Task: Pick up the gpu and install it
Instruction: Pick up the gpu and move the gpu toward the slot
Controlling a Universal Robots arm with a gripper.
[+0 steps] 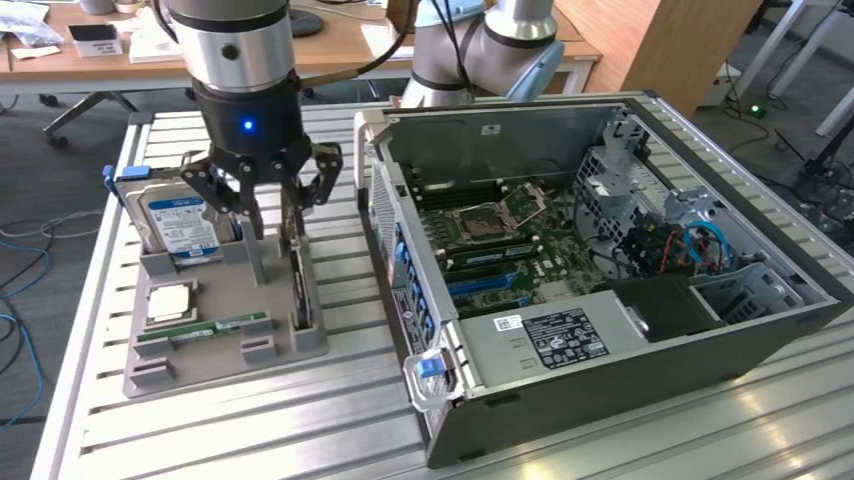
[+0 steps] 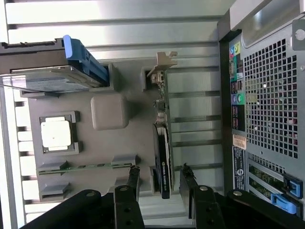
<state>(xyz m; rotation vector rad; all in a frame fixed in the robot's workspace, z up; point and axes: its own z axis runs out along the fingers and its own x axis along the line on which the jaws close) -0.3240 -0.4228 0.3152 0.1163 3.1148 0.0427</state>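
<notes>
The gpu point(image 1: 303, 290) stands on edge in a slot of the grey parts tray point(image 1: 214, 365), a thin dark card. In the wrist view the gpu point(image 2: 162, 157) shows edge-on, green board and black shroud, with its silver bracket point(image 2: 162, 64) at the far end. My gripper point(image 1: 276, 258) hangs right over the tray, open. In the wrist view the gripper point(image 2: 159, 177) straddles the card's near end. One of the fingers point(image 2: 133, 177) stands on each side, with a gap to the card.
The tray point(image 2: 131, 138) also holds a hard drive point(image 1: 180, 222) with a blue label, a CPU point(image 1: 171, 300) and a RAM stick point(image 1: 220, 327). The open computer case point(image 1: 747, 330) lies at the exterior view's right, motherboard point(image 1: 494, 240) exposed. Everything rests on a slatted metal table point(image 1: 267, 430).
</notes>
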